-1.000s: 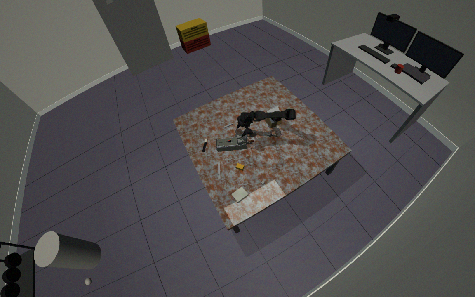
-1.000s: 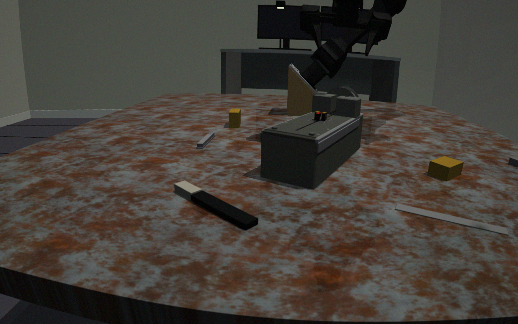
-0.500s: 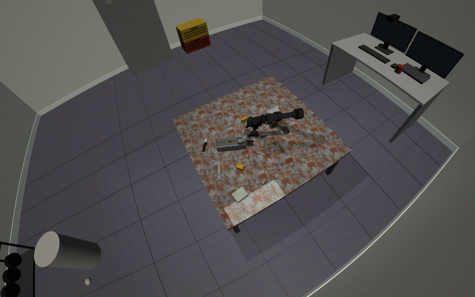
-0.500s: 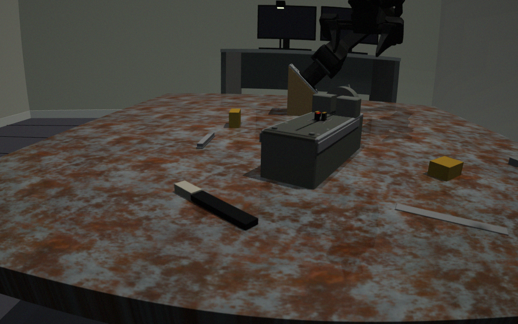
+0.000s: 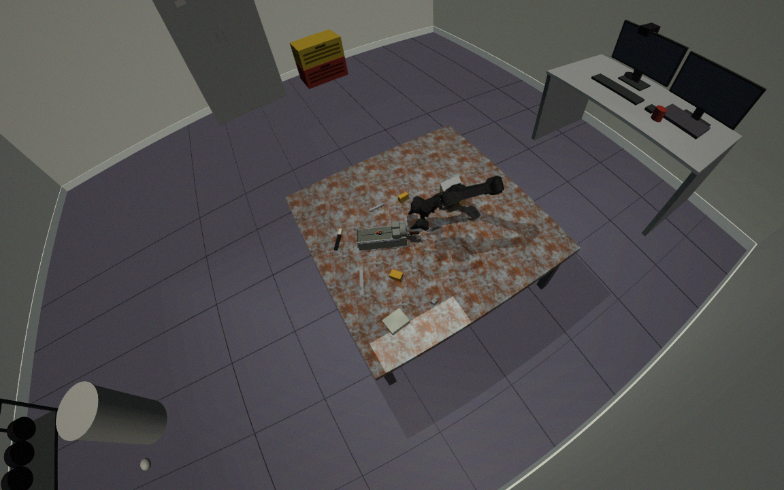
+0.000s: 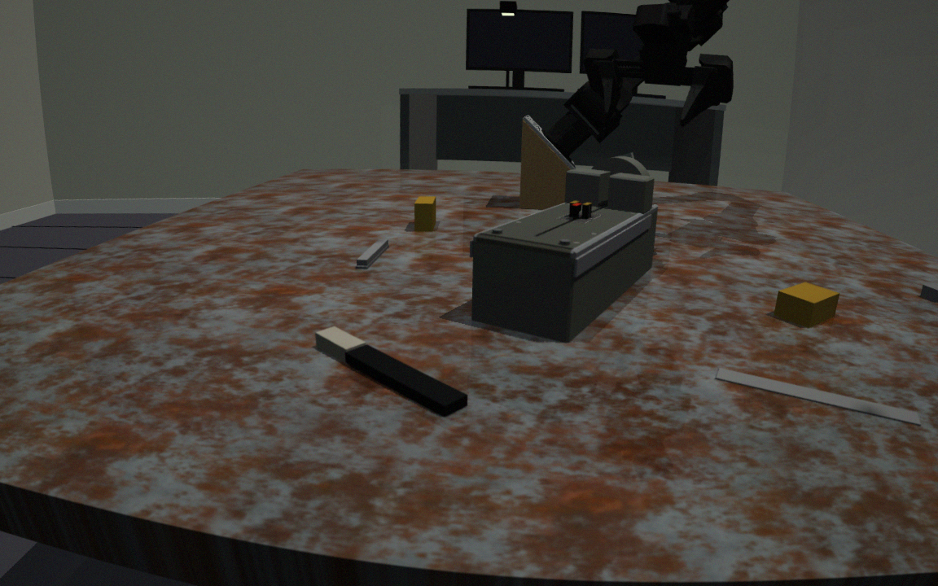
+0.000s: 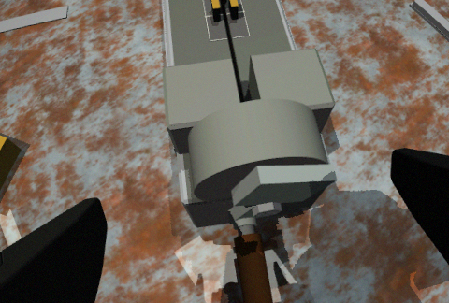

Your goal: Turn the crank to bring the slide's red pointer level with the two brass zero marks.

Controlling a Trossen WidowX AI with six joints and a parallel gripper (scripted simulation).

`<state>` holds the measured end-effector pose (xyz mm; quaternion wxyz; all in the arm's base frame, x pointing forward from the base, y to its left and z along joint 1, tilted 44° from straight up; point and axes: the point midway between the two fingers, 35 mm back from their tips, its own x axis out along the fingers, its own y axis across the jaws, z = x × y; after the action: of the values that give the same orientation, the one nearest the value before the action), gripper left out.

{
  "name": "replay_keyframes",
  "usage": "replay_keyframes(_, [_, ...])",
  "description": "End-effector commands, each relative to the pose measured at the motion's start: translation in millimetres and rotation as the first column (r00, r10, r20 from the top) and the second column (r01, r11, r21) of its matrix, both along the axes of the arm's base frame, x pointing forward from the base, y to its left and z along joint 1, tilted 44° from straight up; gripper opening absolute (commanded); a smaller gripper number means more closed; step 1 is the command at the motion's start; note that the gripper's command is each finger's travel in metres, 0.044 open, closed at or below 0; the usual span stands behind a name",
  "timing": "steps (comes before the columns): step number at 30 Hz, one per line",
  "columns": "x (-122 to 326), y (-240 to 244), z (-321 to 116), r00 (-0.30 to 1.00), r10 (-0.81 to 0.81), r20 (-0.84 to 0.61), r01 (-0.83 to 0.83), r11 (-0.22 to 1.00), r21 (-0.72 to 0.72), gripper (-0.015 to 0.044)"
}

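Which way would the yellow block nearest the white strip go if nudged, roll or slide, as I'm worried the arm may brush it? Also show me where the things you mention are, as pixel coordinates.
The yellow block (image 5: 396, 275) (image 6: 806, 304) would probably slide rather than roll, given its flat faces. It looks unlikely to tip, since it lies low and broad. It seems stiff, judging by its straight edges; its weight I can't tell.
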<state>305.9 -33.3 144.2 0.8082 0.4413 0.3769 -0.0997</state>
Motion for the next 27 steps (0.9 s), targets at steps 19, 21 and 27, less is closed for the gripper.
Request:
replay_keyframes(19, [5,51,-54,1.000,-0.008,-0.001,0.008,1.000,0.008,0.0440])
replay_keyframes(21, [6,53,-57,1.000,-0.008,-0.001,0.008,1.000,0.008,0.0440])
replay_keyframes(27, [8,60,-64,1.000,-0.008,-0.002,0.008,1.000,0.008,0.0440])
